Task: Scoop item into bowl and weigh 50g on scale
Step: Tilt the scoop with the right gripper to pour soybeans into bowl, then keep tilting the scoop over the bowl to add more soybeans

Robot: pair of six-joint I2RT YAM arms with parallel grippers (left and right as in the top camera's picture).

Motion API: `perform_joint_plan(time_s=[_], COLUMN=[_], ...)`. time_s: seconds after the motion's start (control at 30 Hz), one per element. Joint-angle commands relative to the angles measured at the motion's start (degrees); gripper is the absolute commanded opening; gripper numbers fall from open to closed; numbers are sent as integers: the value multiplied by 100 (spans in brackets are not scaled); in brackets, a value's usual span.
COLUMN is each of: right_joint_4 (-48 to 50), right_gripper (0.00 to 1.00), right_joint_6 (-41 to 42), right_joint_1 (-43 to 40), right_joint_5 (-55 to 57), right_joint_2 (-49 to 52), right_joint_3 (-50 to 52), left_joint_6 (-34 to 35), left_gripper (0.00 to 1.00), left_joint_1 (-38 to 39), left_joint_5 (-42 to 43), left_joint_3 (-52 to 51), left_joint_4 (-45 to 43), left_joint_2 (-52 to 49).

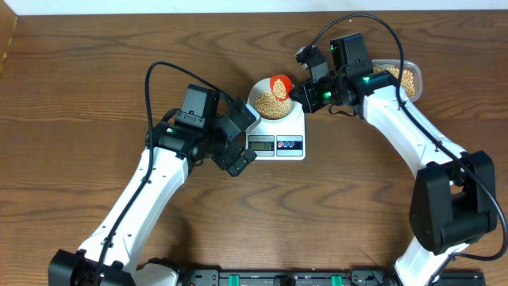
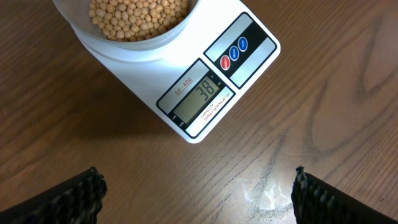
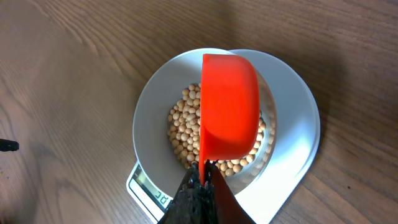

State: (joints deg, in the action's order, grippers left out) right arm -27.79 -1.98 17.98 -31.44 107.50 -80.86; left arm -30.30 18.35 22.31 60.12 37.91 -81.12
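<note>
The white scale [image 1: 290,127] stands mid-table with the pale bowl [image 1: 259,95] on it, tan beans [image 1: 271,103] inside. My right gripper [image 1: 305,94] is shut on the handle of a red scoop [image 1: 281,83], tipped over the bowl. In the right wrist view the scoop [image 3: 229,106] shows its outer side above the beans [image 3: 183,127], with the bowl [image 3: 149,106], the scale [image 3: 295,149] and my gripper [image 3: 204,177]. My left gripper [image 1: 248,139] is open beside the display. Its wrist view shows the open gripper [image 2: 199,199], the scale [image 2: 205,93] reading 38, the bowl [image 2: 124,48] and beans [image 2: 137,15].
A clear plastic tub [image 1: 415,73] holding more beans sits at the back right, behind the right arm. Black cables loop above both arms. A dark rail runs along the table's front edge [image 1: 262,278].
</note>
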Motion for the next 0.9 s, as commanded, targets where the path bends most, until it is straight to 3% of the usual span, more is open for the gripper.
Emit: perform_joint_plan(time_s=[0.0,0.87], right_joint_4=[13,122], right_gripper=[1,1], right_joint_6=[-90,-726], right_joint_1=[74,164], right_joint_5=[-39,-20], right_joint_2=[-155,-155], right_joint_3=[-90,-90], left_joint_6=[-98,-96], left_gripper=[98,98], left_joint_1=[7,7], left_joint_5=[-11,-11], left_joint_3=[129,129], left_joint_4=[15,15], left_joint_2=[76,76])
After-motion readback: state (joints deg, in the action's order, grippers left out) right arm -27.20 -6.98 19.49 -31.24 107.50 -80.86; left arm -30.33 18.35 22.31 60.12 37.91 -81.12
